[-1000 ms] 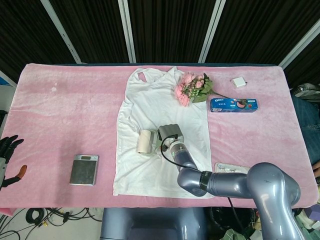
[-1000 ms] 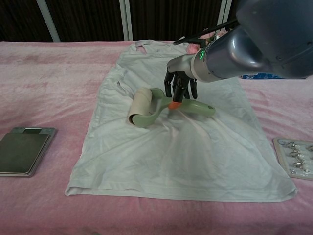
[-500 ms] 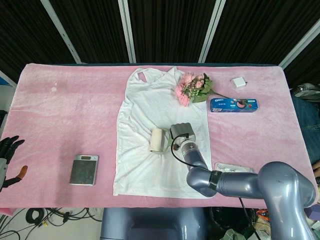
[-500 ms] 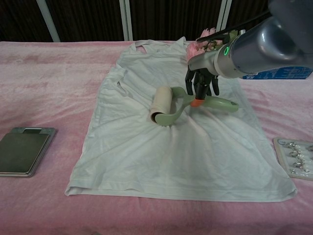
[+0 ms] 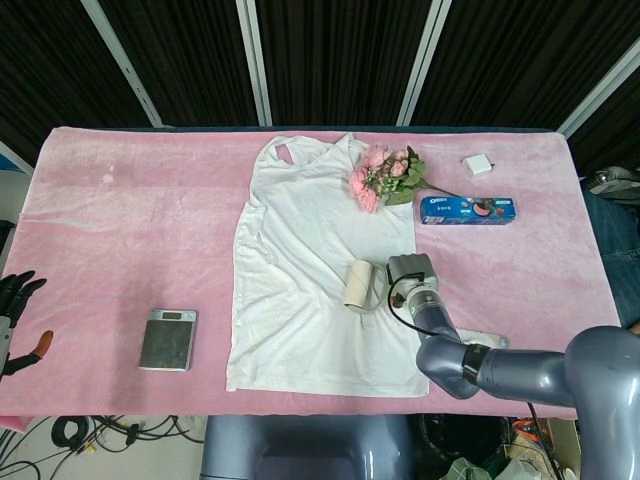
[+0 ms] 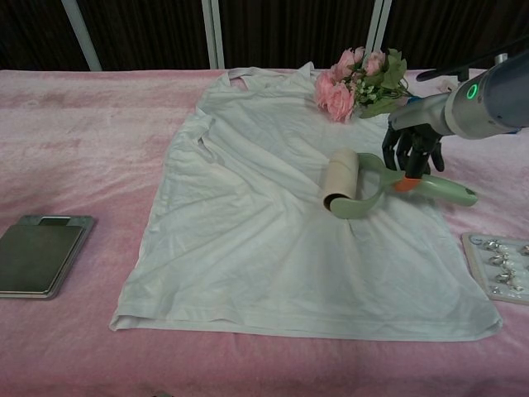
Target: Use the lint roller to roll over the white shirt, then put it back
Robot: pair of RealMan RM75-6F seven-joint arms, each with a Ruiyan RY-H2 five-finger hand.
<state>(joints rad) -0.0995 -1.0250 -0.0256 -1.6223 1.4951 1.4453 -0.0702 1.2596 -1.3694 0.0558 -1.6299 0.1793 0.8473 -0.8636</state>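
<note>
Chest view showed the right hand (image 6: 416, 150) at the right of the frame, its dark fingers (image 6: 402, 157) curled down around the pale green handle of the lint roller (image 6: 372, 187) and gripping it. The roller's cream-coloured drum lay on the white shirt (image 6: 248, 240), right of the frame's centre and close to the shirt's right edge, while the handle's free end stuck out to the right past the hand.

From the head camera, the same roller (image 5: 358, 286) sat just below the middle of the frame, near the shirt's (image 5: 300, 260) right edge, with the right hand's (image 5: 412, 272) grey wrist block just beside it and the arm running off toward the lower right corner.

Above the hand in the chest view, a bunch of pink flowers (image 6: 357, 81) lay at the shirt's upper right. A tray of small metal pieces (image 6: 500, 268) sat at the frame's right edge, below the hand. A dark scale (image 6: 37, 255) rested at the far left.

In the head view a blue packet (image 5: 466, 209) and a small white box (image 5: 479, 165) lay upper right, on the pink table cover (image 5: 130, 230).

The left hand (image 5: 14, 305) hung at the far lower left of the head view, off the table, fingers apart and holding nothing.
</note>
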